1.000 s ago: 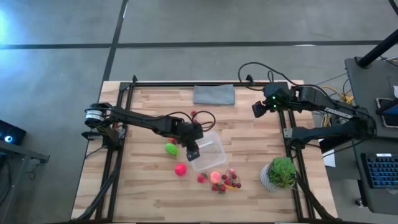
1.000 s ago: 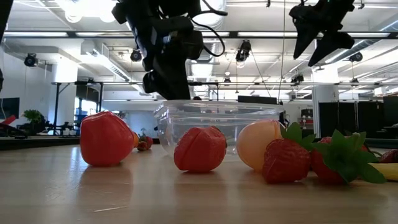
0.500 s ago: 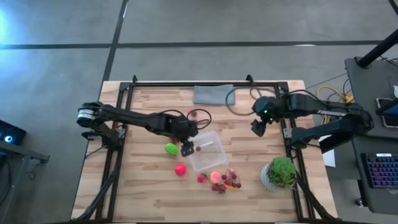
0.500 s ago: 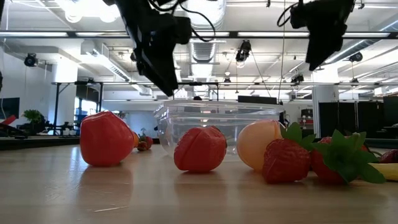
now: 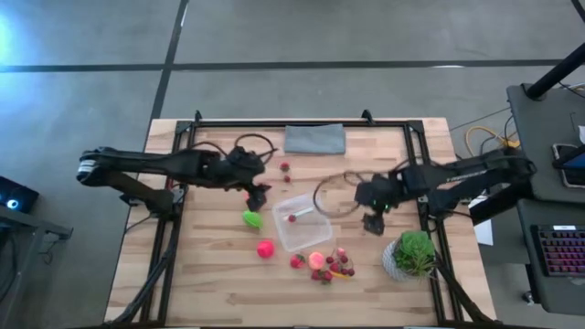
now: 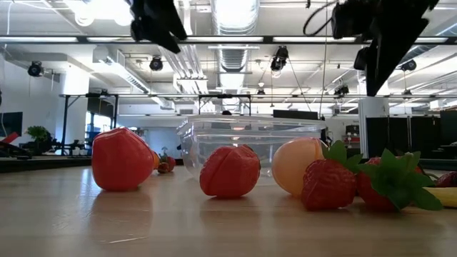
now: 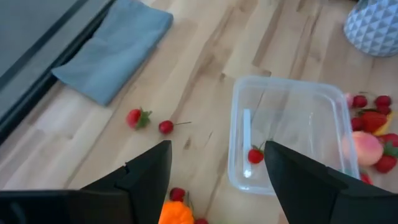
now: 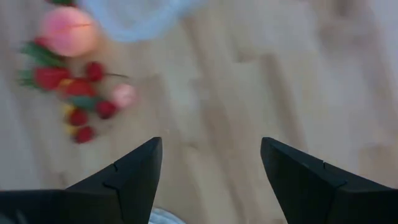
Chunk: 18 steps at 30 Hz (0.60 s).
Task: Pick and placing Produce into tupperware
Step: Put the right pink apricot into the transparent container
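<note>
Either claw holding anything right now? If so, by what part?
Nothing held. Left claw is open and empty above the table beside the tupperware; right claw is open and empty too.

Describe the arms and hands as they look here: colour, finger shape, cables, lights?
Both arms are black, slim and jointed, on black frame rails along the table sides. The left hand and right hand each have two flat, wedge-shaped black fingers. Black cables loop loosely off each forearm. The left arm has a silvery band at its elbow. A small green light glows near the right wrist.
</note>
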{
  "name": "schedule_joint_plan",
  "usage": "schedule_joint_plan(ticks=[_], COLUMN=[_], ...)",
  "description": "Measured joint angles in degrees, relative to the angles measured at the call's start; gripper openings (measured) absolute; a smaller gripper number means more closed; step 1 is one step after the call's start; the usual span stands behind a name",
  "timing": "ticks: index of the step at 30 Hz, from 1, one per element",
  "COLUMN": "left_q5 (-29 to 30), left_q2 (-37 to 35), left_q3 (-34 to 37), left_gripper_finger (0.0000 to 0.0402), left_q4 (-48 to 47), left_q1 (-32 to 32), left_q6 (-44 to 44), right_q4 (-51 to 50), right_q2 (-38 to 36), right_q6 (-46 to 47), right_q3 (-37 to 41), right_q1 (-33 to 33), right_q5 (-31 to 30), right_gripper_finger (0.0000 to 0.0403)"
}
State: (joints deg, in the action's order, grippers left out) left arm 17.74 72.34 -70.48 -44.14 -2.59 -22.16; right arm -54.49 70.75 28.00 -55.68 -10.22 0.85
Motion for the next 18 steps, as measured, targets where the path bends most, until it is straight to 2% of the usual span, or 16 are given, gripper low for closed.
schedule_joint_plan(ticks=[6,9,13,18], left_q5=[0.6,0.6,0.6,0.5], left_q2=[-5.2,-7.8,-10.7,-13.6], left_q3=[0.9,3.3,7.2,11.2], left_gripper_finger=[0.0242,0.0242,0.0242,0.0242], left_q4=[-5.1,-6.1,-6.0,-5.7], left_q1=[-0.5,-1.0,-1.3,-1.4], left_q6=[0.6,2.4,3.1,3.1], right_q4=[11.7,13.3,13.3,13.4], right_q2=[5.1,9.3,15.8,23.2], right_q6=[10.8,16.3,22.5,24.4], right_q3=[0.4,-0.3,-2.1,-6.5], right_q1=[-11.3,-15.5,-18.8,-20.3], right_q5=[-8.3,-12.0,-12.4,-12.5], right_gripper_finger=[0.0265,0.0265,0.0265,0.0265])
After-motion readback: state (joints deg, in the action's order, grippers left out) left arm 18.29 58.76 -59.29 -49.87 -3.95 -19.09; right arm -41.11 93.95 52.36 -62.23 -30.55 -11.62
